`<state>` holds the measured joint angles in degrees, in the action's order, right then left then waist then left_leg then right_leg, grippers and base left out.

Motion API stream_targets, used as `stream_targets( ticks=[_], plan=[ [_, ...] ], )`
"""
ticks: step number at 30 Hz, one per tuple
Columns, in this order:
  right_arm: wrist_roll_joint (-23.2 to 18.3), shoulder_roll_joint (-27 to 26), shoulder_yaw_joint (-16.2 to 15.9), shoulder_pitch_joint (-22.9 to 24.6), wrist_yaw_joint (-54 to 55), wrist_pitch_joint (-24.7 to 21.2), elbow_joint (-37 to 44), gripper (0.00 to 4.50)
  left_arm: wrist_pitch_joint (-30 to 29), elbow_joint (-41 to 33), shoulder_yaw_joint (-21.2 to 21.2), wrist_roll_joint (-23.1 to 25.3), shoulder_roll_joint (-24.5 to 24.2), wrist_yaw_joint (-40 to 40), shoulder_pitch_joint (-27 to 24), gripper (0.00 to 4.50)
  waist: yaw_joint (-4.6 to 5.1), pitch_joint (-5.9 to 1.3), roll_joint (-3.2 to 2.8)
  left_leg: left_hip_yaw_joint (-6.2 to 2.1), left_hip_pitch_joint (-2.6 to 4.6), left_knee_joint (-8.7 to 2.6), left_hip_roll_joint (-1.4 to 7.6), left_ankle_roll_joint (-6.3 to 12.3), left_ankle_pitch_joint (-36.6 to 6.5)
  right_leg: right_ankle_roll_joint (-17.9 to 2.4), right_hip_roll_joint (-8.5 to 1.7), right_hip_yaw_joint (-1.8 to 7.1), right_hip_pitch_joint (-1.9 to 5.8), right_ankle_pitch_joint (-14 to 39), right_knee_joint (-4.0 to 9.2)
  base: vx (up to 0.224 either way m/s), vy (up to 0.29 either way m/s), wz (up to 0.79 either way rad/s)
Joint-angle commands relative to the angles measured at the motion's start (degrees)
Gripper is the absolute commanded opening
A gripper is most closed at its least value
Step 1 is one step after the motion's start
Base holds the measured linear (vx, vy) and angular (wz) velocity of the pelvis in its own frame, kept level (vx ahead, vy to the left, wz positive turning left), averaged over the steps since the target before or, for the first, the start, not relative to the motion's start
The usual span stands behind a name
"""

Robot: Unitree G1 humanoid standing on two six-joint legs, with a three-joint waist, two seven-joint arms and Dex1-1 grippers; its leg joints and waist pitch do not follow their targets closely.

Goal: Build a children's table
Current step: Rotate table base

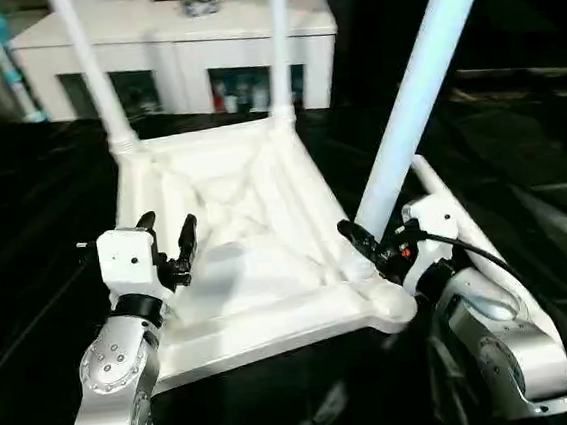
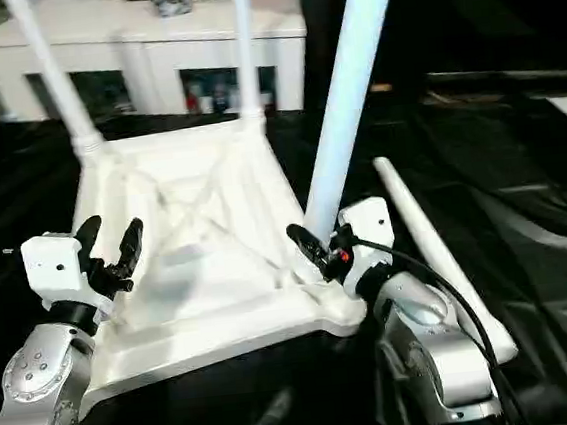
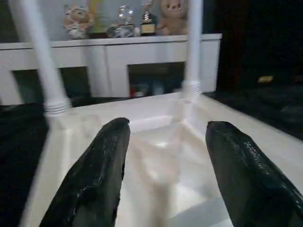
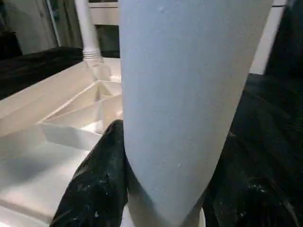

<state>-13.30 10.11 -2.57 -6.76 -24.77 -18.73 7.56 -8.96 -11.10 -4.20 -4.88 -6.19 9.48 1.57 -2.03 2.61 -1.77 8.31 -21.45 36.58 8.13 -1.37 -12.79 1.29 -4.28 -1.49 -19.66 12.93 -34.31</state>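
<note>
The white tabletop (image 1: 259,275) lies upside down on the black cloth, its ribbed X-braced underside facing up. Two white legs stand upright in the far corner sockets, one at the left (image 1: 95,80) and one at the right (image 1: 279,42). A third leg (image 1: 421,79) leans in the near right corner socket. My right gripper (image 1: 375,244) is shut on it just above the socket, with a black finger (image 4: 99,184) on each side of the tube. My left gripper (image 1: 169,239) hangs open over the tabletop's near left edge, holding nothing. A fourth leg (image 2: 427,239) lies loose on the cloth to the right.
A white cabinet (image 1: 177,42) with glass doors stands behind the table, with soft toys and trophies (image 3: 123,23) on top. Black cloth (image 1: 23,217) covers the work surface around the tabletop.
</note>
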Motion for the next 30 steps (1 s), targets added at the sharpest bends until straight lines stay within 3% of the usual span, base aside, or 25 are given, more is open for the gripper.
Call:
stream_targets(
  ticks=[1, 2, 3, 4, 5, 6, 7, 9, 10, 11, 12, 13, 15, 17, 21, 22, 25, 26, 29, 30],
  plan=[
    [0.4, 1.5, 1.1, -0.9, -1.0, -0.2, -0.4, 1.86, -1.4, 1.0, 2.1, -0.1, -0.7, 1.3, 1.5, 2.92, 1.35, -1.79, -0.67, -5.36, 1.92, -11.09, 8.67, -6.42, -36.6, -6.1, -1.28, -0.72, -0.77, 9.2, 1.71, -0.023, -0.122, 0.02],
    [0.1, 2.0, 1.0, -1.0, -1.6, -0.5, -0.3, 1.86, -1.1, 1.6, 3.0, 0.5, -1.7, 2.4, 2.2, 2.92, 1.53, -1.75, -0.48, -4.85, 1.73, -10.51, 8.00, -5.44, -36.7, -6.9, -1.63, -0.82, -0.67, 11.3, 2.54, -0.023, -0.122, 0.02],
    [-0.1, 2.4, 0.9, -1.1, -2.1, -0.8, -0.2, 1.86, -1.0, 2.1, 3.6, 0.8, -2.4, 3.4, 2.9, 2.92, 1.23, -1.69, 1.04, -1.90, 1.12, -6.67, 3.62, -3.74, -33.4, -6.9, -3.03, -0.22, -1.17, 23.1, 6.12, -0.019, -0.155, -0.04],
    [-0.5, 2.7, 0.9, -1.4, -2.5, -1.1, -0.2, 1.86, -0.8, 2.9, 4.1, 1.0, -3.1, 4.5, 3.6, 2.92, 0.12, -1.96, 2.61, -0.30, 0.78, -2.73, 0.84, -1.26, -20.8, -1.5, -5.63, 0.60, -1.73, 42.6, 8.54, -0.021, -0.157, -0.09],
    [-1.0, 3.0, 1.0, -1.7, -3.0, -1.4, -0.2, 1.86, -0.6, 3.9, 4.5, 0.8, -3.6, 5.9, 4.5, 2.92, -0.58, -2.29, 3.16, -0.33, 0.11, -1.77, 0.99, -0.09, -13.7, 1.7, -7.20, 1.70, -1.43, 48.7, 9.21, -0.021, -0.157, -0.09],
    [-1.8, 4.1, 1.5, -2.8, -4.2, -1.9, -0.7, 1.86, -0.7, 6.3, 5.9, 0.3, -5.6, 10.6, 7.2, 2.92, -1.37, -2.51, 2.86, -1.01, -1.33, -2.79, 1.77, -0.10, -7.1, 4.4, -7.51, 1.80, -0.95, 51.1, 8.71, 0.014, -0.133, -0.18],
    [-1.9, 4.7, 1.7, -3.4, -4.7, -2.0, -1.1, 1.86, -0.4, 7.4, 6.9, 0.4, -7.2, 13.5, 8.5, 2.92, -1.72, -3.18, 2.40, -1.50, -2.36, -4.72, 2.59, -1.21, -5.2, 4.4, -6.17, 0.76, -0.43, 44.7, 7.18, 0.029, -0.098, -0.24],
    [-2.0, 5.8, 2.0, -4.3, -5.5, -2.0, -1.6, 1.86, -2.6, 8.2, 8.0, -1.2, -9.5, 18.9, 10.3, 2.92, -1.76, -3.89, 1.75, -1.68, -2.54, -5.99, 3.35, -1.54, -3.2, 1.9, -4.65, -0.14, 0.10, 29.4, 5.49, 0.022, -0.078, -0.22],
    [-2.3, 6.3, 2.3, -4.7, -6.1, -2.1, -1.8, 1.86, -4.1, 8.2, 8.4, -2.8, -10.8, 22.2, 11.1, 2.92, -1.54, -3.69, 0.27, -1.68, -1.87, -6.93, 4.14, -0.95, -4.7, -3.8, -3.54, -0.81, -0.35, 13.7, 4.30, 0.000, 0.000, 0.00],
    [-2.4, 6.5, 2.3, -4.8, -6.3, -2.2, -1.8, 1.86, -4.5, 8.2, 8.4, -3.3, -11.1, 23.1, 11.3, 3.09, -1.29, -3.34, 0.54, -1.51, -2.07, -7.14, 4.03, -0.71, -8.2, -5.0, -3.42, -0.97, -0.42, 14.3, 4.44, 0.000, 0.000, 0.00],
    [-3.2, 7.2, 2.7, -5.4, -7.5, -2.7, -1.8, 1.86, -6.8, 7.5, 8.6, -6.4, -12.7, 27.8, 11.8, 3.09, -1.23, -3.50, -0.35, -1.46, -1.19, -7.03, 4.21, -1.46, -12.3, -7.3, -3.54, -0.87, -0.63, 14.0, 4.23, 0.000, 0.000, 0.00],
    [-3.7, 7.5, 2.9, -5.5, -8.1, -3.0, -1.7, 1.86, -7.6, 7.2, 8.8, -8.0, -13.5, 29.8, 12.0, 3.19, -1.28, -3.96, -0.21, -1.28, -0.86, -6.74, 4.24, -1.00, -10.9, -9.8, -3.61, -0.63, -0.37, 9.0, 3.76, 0.063, 0.014, 0.00],
    [-5.2, 8.8, 2.9, -5.9, -10.8, -3.4, -1.3, 1.86, -9.6, 5.8, 10.5, -11.2, -16.5, 37.0, 11.9, 3.26, -1.46, -3.89, -0.76, -1.07, -0.69, -6.65, 4.30, -0.20, -9.0, -12.0, -3.34, -0.64, -0.54, 3.8, 3.36, 0.058, 0.015, 0.01],
    [-6.3, 10.0, 2.6, -5.8, -13.1, -3.9, -0.5, 1.86, -10.3, 5.2, 12.4, -12.8, -19.2, 43.1, 11.9, 3.37, -1.67, -3.93, -0.88, -0.64, -0.56, -6.41, 4.42, 1.66, -6.3, -14.6, -3.40, -0.65, -0.13, -2.0, 2.61, 0.000, 0.000, 0.00],
    [-7.6, 12.3, 1.9, -5.4, -16.9, -4.8, 1.2, 1.86, -12.5, 4.6, 16.1, -13.4, -24.5, 51.2, 13.1, 3.66, -2.10, -3.68, -0.98, -0.27, -0.30, -6.53, 4.48, 1.87, -8.0, -14.8, -3.67, -0.61, -0.07, 1.8, 2.86, 0.000, 0.000, 0.00],
    [-7.2, 13.1, 1.4, -5.3, -17.9, -4.8, 1.7, 1.86, -12.5, 4.0, 19.1, -10.9, -27.6, 54.8, 13.9, 3.71, -2.24, -3.37, -0.99, -0.29, -0.07, -6.87, 4.59, 0.88, -10.6, -13.7, -3.68, -0.54, -0.22, 6.5, 3.20, 0.000, 0.000, 0.00],
    [-6.8, 12.6, 1.2, -5.9, -17.2, -4.6, 1.3, 1.86, -11.8, 3.7, 21.2, -7.7, -27.7, 53.6, 14.3, 4.03, -2.14, -2.65, -0.95, -0.23, 0.32, -7.37, 4.57, -1.23, -16.1, -11.6, -3.87, -0.37, -0.37, 15.9, 4.02, 0.000, 0.000, 0.00],
    [-6.7, 12.4, 1.0, -6.2, -17.0, -4.4, 1.1, 1.86, -11.8, 4.1, 21.7, -6.5, -27.2, 52.2, 14.4, 4.07, -2.22, -2.65, -0.92, -0.31, 0.91, -7.34, 4.68, -2.46, -18.1, -10.3, -4.08, -0.11, -0.68, 20.4, 4.52, 0.000, 0.000, 0.00],
    [-6.7, 12.0, 0.4, -6.0, -16.3, -4.5, 1.6, 1.86, -12.2, 3.4, 23.1, -5.4, -27.4, 51.3, 13.3, 4.07, -2.41, -2.74, -1.15, -0.39, 0.78, -7.41, 4.64, -2.81, -17.7, -9.7, -4.01, -0.07, -0.72, 20.7, 4.52, 0.000, 0.000, 0.00],
    [-6.8, 12.0, 0.3, -6.1, -16.3, -4.7, 1.7, 1.86, -13.0, 2.9, 23.5, -5.9, -27.7, 51.7, 13.1, 4.07, -2.37, -2.78, -0.99, -0.41, 0.61, -7.44, 4.57, -2.85, -17.6, -9.5, -4.03, -0.10, -0.56, 20.9, 4.50, 0.000, 0.000, 0.00]
  ],
)
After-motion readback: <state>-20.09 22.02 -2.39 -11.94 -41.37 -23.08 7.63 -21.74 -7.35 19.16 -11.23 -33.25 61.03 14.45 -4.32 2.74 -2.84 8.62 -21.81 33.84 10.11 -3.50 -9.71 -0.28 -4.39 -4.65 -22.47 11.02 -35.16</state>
